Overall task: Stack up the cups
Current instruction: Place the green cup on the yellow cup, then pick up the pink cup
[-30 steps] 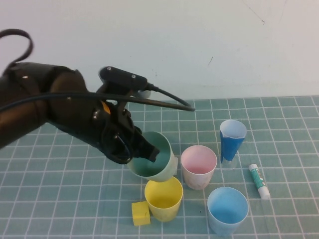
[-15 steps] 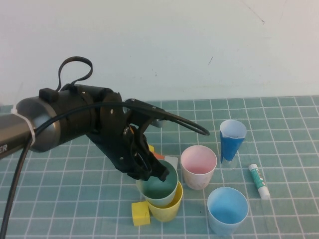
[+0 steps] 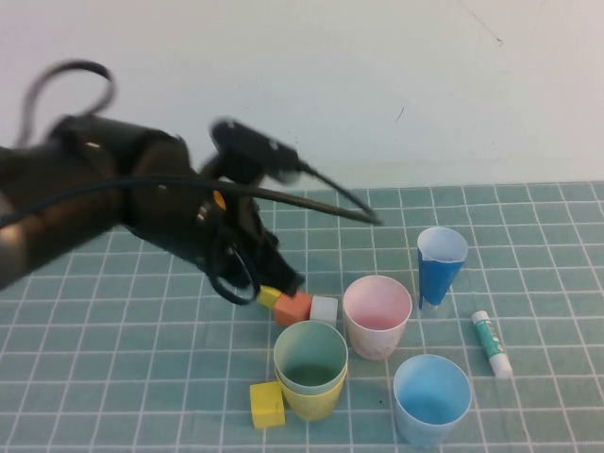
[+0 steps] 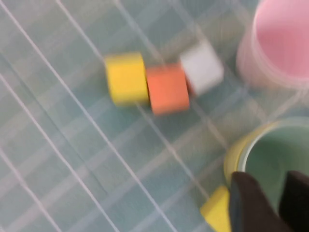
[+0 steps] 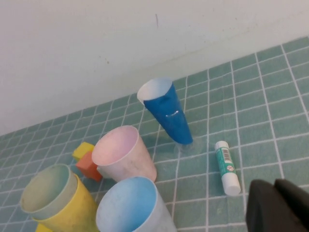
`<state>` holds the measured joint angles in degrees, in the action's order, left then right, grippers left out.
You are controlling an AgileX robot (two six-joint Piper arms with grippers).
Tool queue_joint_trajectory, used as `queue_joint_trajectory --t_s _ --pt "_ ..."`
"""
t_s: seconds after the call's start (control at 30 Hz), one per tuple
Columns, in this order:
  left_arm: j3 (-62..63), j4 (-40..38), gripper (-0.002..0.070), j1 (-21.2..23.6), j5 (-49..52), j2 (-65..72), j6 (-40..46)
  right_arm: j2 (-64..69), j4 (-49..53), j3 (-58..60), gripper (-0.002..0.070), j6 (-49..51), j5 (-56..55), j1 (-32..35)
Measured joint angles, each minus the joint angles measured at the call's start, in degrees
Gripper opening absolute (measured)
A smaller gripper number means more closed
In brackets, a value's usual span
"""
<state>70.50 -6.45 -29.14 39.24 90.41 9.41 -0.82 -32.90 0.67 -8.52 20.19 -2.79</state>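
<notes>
The pale green cup [image 3: 310, 352] sits nested inside the yellow cup [image 3: 311, 401] at the front of the mat. The pink cup [image 3: 377, 316] stands just to their right. The light blue cup [image 3: 431, 396] stands at the front right. My left gripper [image 3: 288, 280] hovers behind and left of the stack, open and empty. In the left wrist view its fingertips show at the edge of the green cup [image 4: 280, 154]. My right gripper [image 5: 280, 208] is out of the high view. It is shut, with nothing held, near the glue stick [image 5: 226, 166].
A narrow dark blue cup [image 3: 440, 269] stands at the back right. A glue stick [image 3: 492, 343] lies right of the pink cup. A yellow block [image 3: 266, 404] touches the stack's left side. Small yellow, orange [image 3: 293, 308] and white [image 3: 324, 309] blocks lie behind the stack.
My left gripper lowered the green cup into the yellow cup, let it go, and rose back and to the left. The small blocks behind the stack are now uncovered.
</notes>
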Motion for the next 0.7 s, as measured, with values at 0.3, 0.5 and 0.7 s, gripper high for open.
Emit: queue_joint_trajectory --t_s 0.3,0.5,0.7 --pt "-3.7 0.4 0.0005 0.0 -3.3 -19.4 -0.6 14.1 11.1 -19.2 0.0 -5.8 12.7 0.0" --pt "-13.5 0.7 0.0002 0.0 -3.3 -30.5 -0.6 30.1 15.8 -35.5 -0.0001 -14.8 20.0 0.0" --pt "-24.5 0.8 0.0001 0.0 -4.3 -38.6 -1.1 45.4 15.9 -49.5 -0.0001 -22.7 30.2 0.0"
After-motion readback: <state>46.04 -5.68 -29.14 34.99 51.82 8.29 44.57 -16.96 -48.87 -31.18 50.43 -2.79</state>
